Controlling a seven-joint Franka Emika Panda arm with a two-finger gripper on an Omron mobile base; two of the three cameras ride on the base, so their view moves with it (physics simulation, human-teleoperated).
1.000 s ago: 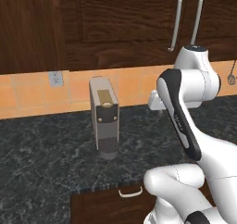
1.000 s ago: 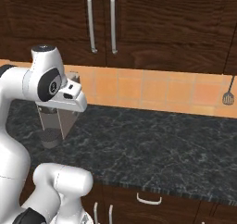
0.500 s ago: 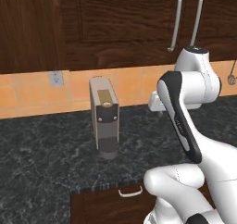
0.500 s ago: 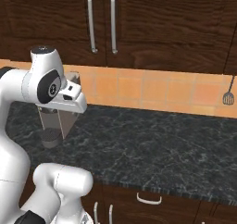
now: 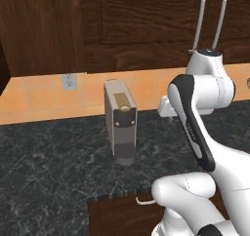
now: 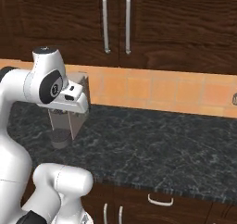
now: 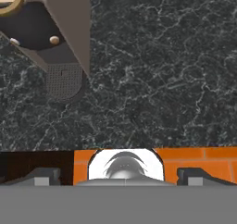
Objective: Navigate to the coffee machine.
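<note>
The coffee machine [image 5: 121, 121] is a narrow upright grey-beige box with a dark front panel and a round gold top button. It stands on the black marble counter [image 5: 44, 157], a little left of my arm. In the right base view the coffee machine [image 6: 70, 122] is partly hidden behind my hand. From the hand view the coffee machine [image 7: 55, 28] sits at the upper left, seen from above, with its round dark base showing. My gripper [image 7: 121, 177] hangs above the counter beside the machine, open, with nothing between its fingers.
An orange tiled backsplash with a wall outlet [image 5: 69, 82] runs behind the counter. Dark wood cabinets with long handles [image 6: 115, 21] hang above. A drawer handle [image 6: 159, 201] sits under the counter's front edge. A utensil [image 6: 234, 98] hangs at the far right.
The whole picture has shifted slightly to the right in both base views, so the base has moved a little left. The coffee machine now sits nearer the middle of the left base view.
</note>
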